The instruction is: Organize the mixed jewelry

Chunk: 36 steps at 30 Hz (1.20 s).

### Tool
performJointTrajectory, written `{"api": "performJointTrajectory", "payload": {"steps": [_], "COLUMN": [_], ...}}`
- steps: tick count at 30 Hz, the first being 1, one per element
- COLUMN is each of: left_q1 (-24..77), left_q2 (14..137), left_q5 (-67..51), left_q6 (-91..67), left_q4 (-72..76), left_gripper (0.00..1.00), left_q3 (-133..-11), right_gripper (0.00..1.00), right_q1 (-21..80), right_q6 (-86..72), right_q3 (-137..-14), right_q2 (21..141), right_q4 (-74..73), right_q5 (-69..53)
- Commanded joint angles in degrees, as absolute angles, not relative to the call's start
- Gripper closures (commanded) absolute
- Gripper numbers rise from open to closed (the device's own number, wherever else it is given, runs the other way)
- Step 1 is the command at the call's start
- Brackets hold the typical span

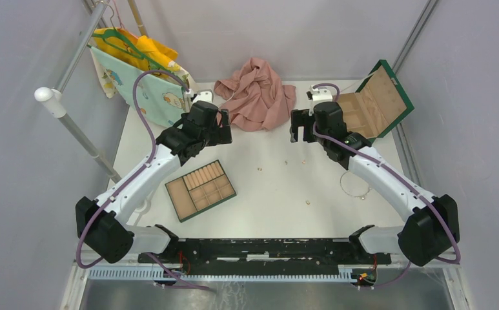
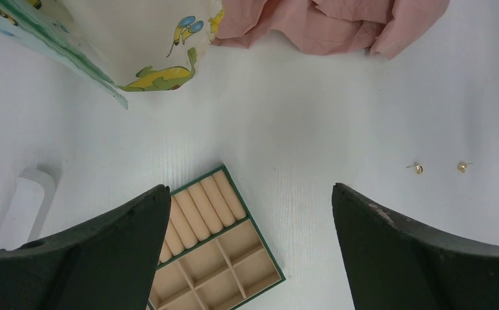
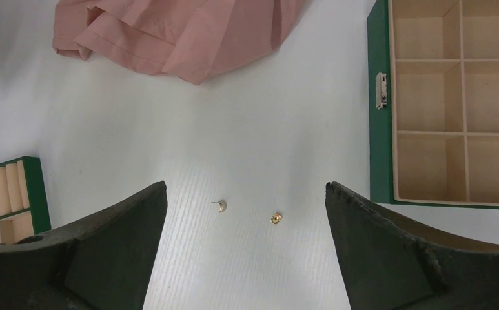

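Near you: gold bead (image 1: 308,202) and wire loop (image 1: 354,184) lie loose on bench (image 1: 266,200), right of tray (image 1: 185,197). Farther, 2 studs (image 3: 219,206) lie under right end effector (image 3: 246,187), jaws spread wide, prob. for a pick. Left end effector (image 2: 250,194) also spread, empty.

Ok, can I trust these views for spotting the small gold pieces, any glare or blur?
Top view: even light, gold pieces mere specks, wire loop faint. Left wrist: two pieces sharp, fingers dark. Right wrist: two pieces crisp, table bright, no hard glare.
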<state>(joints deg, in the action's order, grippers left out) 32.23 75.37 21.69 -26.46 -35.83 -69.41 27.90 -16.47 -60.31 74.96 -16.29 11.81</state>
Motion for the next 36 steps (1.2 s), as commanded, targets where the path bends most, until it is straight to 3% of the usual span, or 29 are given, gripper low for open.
{"api": "performJointTrajectory", "payload": {"steps": [1, 11, 17, 33, 36], "left_q1": [32.90, 40.87, 40.93, 40.94, 41.00], "left_q2": [74.54, 84.25, 90.58, 95.28, 96.17], "left_q5": [18.89, 20.50, 23.04, 20.54, 20.61], "left_q6": [-26.28, -41.59, -45.48, -48.56, -48.86], "left_q4": [-33.73, -33.96, -34.76, -31.82, -30.85], "left_gripper": [0.00, 0.02, 0.20, 0.43, 0.51], "left_q3": [-67.15, -59.19, -61.13, -59.45, -59.16], "right_gripper": [0.02, 0.02, 0.02, 0.02, 0.02], "right_q1": [28.38, 29.04, 29.01, 29.06, 29.05], "right_q6": [-16.86, -16.84, -15.70, -14.39, -13.74], "right_q3": [-61.44, -60.85, -61.52, -62.36, -62.55], "right_q2": [75.60, 76.74, 77.26, 79.47, 79.53], "right_q4": [-13.30, -14.15, -14.84, -16.46, -16.83], "right_q5": [9.40, 9.42, 9.35, 7.96, 8.16]}}
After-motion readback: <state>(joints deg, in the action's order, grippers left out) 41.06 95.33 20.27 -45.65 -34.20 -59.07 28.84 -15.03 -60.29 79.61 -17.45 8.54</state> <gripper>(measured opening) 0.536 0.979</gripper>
